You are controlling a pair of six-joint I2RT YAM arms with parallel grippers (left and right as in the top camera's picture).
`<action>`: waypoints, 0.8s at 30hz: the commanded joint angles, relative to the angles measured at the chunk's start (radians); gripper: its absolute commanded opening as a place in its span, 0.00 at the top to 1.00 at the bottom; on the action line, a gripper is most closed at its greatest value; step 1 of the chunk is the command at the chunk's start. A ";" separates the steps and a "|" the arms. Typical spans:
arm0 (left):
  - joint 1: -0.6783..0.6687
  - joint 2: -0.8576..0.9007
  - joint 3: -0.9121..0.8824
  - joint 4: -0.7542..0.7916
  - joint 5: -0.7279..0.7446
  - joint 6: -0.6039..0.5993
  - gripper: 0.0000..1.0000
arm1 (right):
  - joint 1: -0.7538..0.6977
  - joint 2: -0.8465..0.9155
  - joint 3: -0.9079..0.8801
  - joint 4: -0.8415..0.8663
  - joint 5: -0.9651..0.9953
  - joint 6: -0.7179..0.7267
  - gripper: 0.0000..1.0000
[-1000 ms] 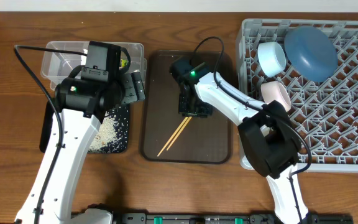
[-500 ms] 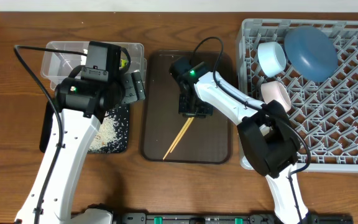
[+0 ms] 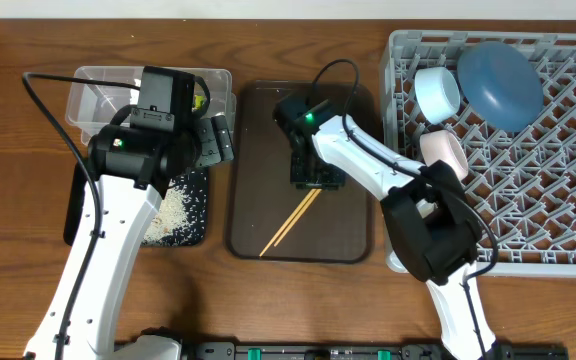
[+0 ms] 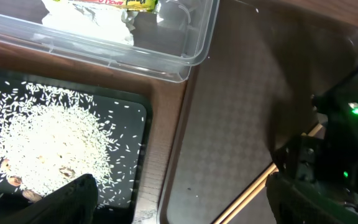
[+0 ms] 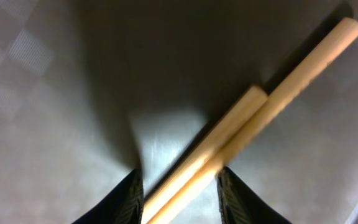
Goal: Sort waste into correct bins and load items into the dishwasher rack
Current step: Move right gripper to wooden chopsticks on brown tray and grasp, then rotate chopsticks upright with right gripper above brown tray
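Two chopsticks (image 3: 289, 221), two bowls (image 3: 436, 93), two bins (image 3: 83, 85)

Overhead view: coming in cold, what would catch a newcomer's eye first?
The big grey rack at the right, with a dark blue plate and light blue bowl along its far edge. Then the right gripper low over the central brown tray, fingers straddling a pair of wooden chopsticks. At left, rice scraps heaped in the black tub.
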 commanded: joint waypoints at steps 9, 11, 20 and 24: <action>0.003 0.005 0.005 0.000 -0.017 0.013 0.11 | 0.002 0.044 -0.026 0.063 0.051 0.002 0.70; 0.003 0.005 0.005 0.000 -0.016 0.013 0.11 | 0.003 0.044 -0.036 0.066 0.051 0.002 0.75; 0.003 0.005 0.005 0.000 -0.017 0.013 0.11 | -0.014 0.043 -0.035 0.089 0.051 -0.008 0.85; 0.003 0.005 0.005 0.000 -0.017 0.013 0.11 | -0.037 0.029 -0.002 0.084 0.001 -0.093 0.85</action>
